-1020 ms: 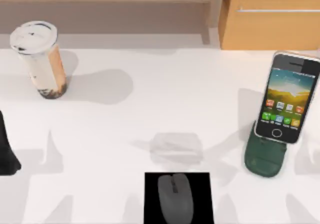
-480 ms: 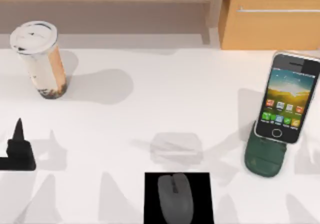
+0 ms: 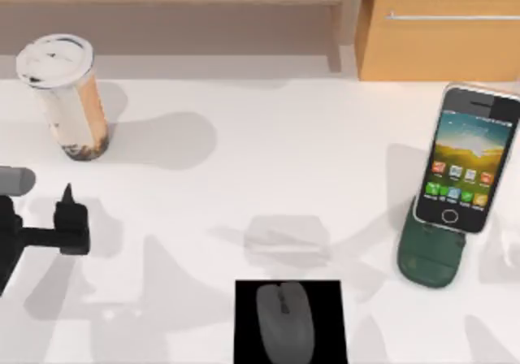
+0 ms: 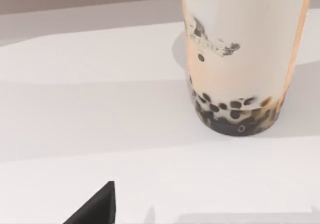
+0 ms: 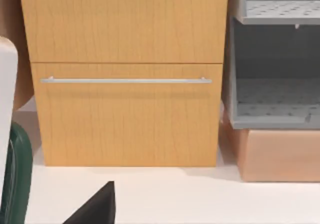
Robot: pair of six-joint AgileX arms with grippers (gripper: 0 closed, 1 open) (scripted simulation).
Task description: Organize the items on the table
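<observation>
The left gripper [image 3: 69, 218] is held low over the table [image 3: 244, 161] at its left edge, reaching rightward; whether its fingers are spread cannot be told. The drink cup [image 3: 67, 96] stands upright just beyond it, apart from it.

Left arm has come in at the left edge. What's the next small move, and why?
Probably ease the left gripper up the table toward the drink cup. In the top view the gripper sits just short of the cup, apart from it, and the left wrist view faces the cup's base. The phone already rests on its stand, the mouse on the pad.
</observation>
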